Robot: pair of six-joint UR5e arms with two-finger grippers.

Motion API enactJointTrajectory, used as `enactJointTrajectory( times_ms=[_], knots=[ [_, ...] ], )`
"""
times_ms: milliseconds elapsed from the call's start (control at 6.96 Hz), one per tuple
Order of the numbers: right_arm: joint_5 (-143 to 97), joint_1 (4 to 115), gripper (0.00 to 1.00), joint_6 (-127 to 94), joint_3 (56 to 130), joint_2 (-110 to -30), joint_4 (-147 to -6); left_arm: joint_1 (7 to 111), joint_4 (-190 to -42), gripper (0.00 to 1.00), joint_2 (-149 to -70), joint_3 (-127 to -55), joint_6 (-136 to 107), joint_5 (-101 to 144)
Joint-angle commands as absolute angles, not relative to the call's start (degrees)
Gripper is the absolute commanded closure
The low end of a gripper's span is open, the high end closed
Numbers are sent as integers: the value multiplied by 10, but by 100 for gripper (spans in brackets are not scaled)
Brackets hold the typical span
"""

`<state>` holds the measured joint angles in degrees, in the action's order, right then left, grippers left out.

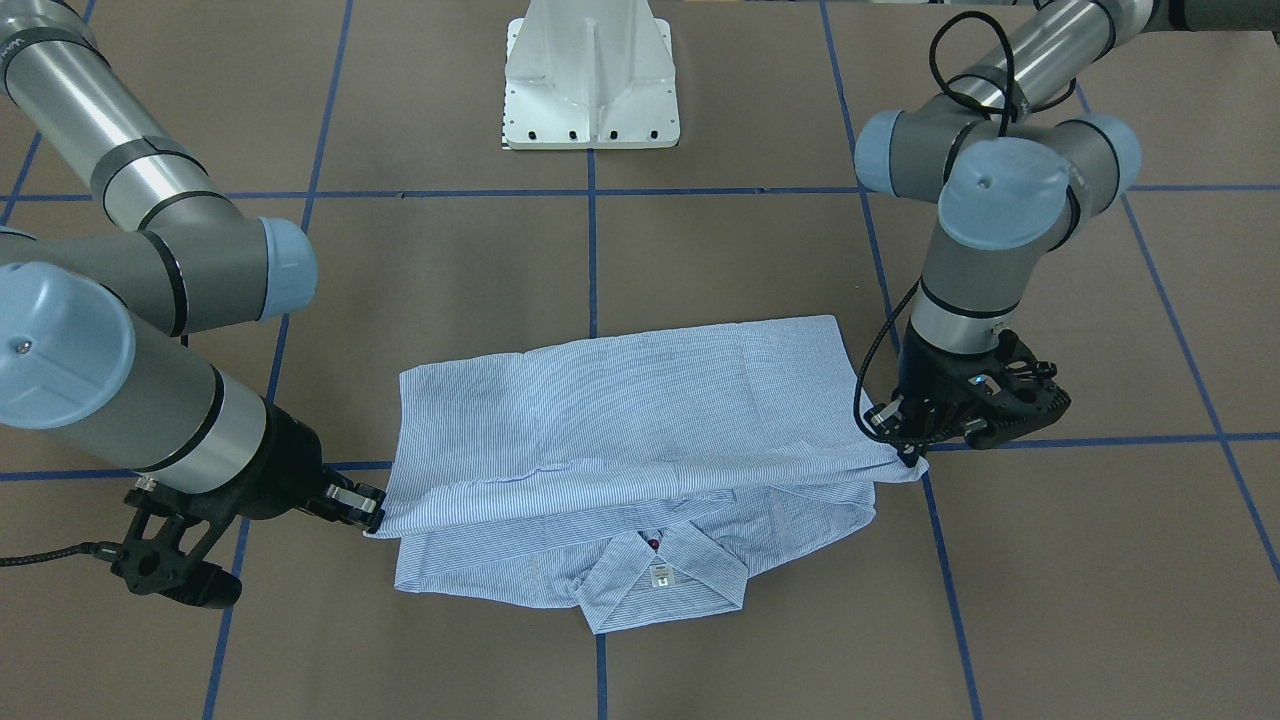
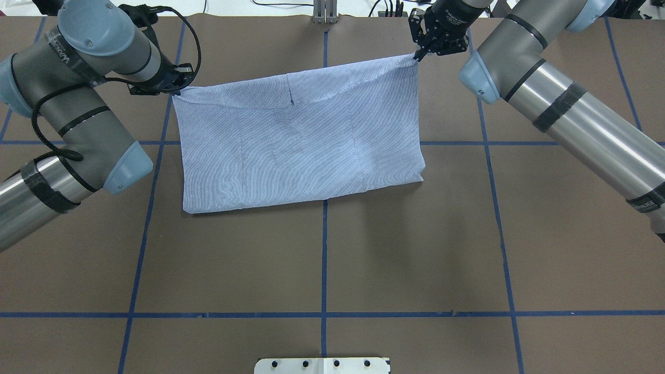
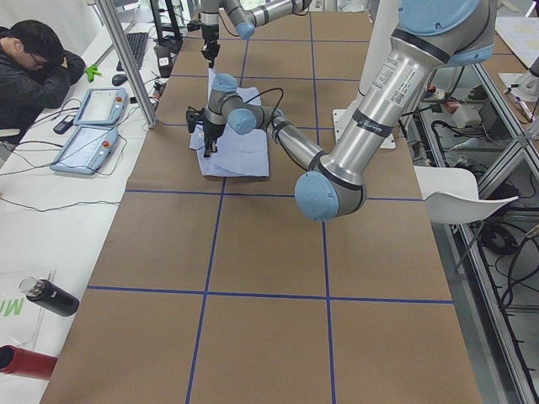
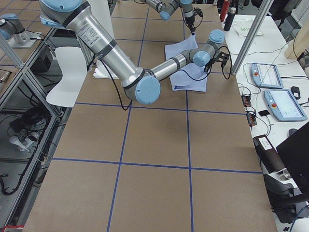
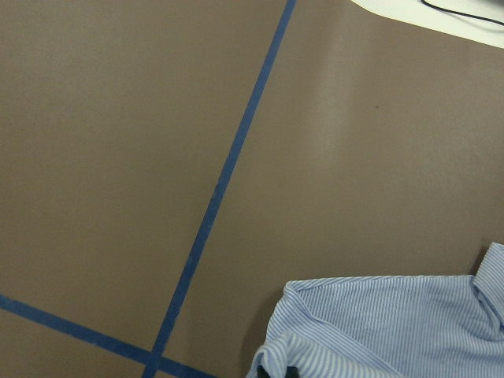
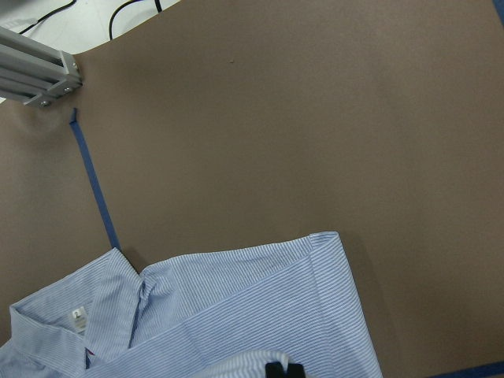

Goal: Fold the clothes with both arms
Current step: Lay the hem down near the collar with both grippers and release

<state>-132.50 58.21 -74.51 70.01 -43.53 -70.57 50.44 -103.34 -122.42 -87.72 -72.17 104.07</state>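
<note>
The shirt (image 1: 620, 410) lies on the table (image 1: 760, 250), doubled over on itself. Its turned-over edge is stretched in a line from one gripper to the other. The left gripper (image 1: 905, 452) is pressed together on one corner of that edge, and the right gripper (image 1: 368, 508) pinches the opposite corner. Each arm therefore sits at its own end of the cloth, and neither is nearer the middle.

The long axis of the fold runs from gripper to gripper, across the robot's front. From both pinch points the bulk of the fabric spreads back toward the robot's base. The collar (image 1: 665, 585) and the shoulders of the lower layer lie just beyond the held edge, on the side away from the base, uncovered.

The held line is not quite square. In the overhead view the right gripper sits somewhat farther out from the base than the left, so the edge slants. The edge hangs well above the lower layer.

The coming move probably depends on this slant. For the edge to land parallel to the shoulders, the left gripper would need to travel slightly farther outward than the right.
</note>
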Motion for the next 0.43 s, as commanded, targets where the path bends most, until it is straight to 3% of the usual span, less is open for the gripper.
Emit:
enactJointTrajectory(
  times_ms=[0, 288],
  knots=[
    [-1322, 578, 100, -745, 666, -425, -702, 505, -1066, 100, -1244, -837, -727, 1041],
    [-1307, 562, 100, -746, 654, -423, -702, 505, -1067, 100, -1250, -827, -728, 1041]
  ],
)
